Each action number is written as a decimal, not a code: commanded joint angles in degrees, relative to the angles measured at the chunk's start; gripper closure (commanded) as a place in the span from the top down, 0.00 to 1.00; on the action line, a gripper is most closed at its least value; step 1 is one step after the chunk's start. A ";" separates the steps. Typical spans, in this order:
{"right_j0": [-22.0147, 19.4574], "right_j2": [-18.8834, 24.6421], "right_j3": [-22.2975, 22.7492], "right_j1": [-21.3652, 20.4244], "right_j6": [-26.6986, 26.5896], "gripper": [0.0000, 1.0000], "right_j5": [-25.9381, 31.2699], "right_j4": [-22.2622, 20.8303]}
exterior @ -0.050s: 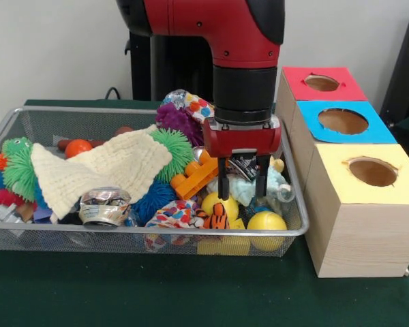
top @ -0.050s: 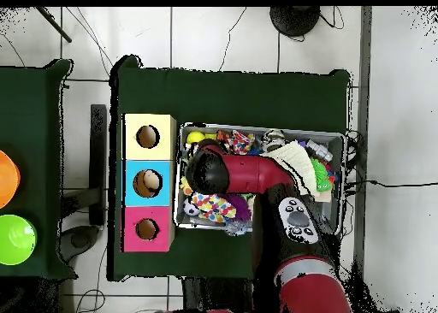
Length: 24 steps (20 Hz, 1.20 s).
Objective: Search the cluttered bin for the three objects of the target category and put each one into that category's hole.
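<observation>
Two jaws of the gripper (exterior @ -0.050s: 243, 178) are hanging spread open, holding nothing, over toys at the wire bin's (exterior @ -0.050s: 27, 235) end nearest the boxes.

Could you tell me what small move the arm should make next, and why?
Probably lower straight down a little: the gripper hangs open above the wire bin, its fingers either side of a pale toy near the yellow ball, nothing gripped yet.
</observation>
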 commanded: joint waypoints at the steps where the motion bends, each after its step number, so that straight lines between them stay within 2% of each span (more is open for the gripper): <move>1: -1.33 4.92 5.07 5.17 5.17 1.00 -4.01 -3.68; 8: -1.00 5.13 4.99 5.47 5.04 1.00 -4.16 -3.14; 17: 0.02 4.13 7.59 4.60 7.29 1.00 -6.55 -2.73; 24: 2.93 1.92 13.23 -0.33 10.88 1.00 -6.50 -0.73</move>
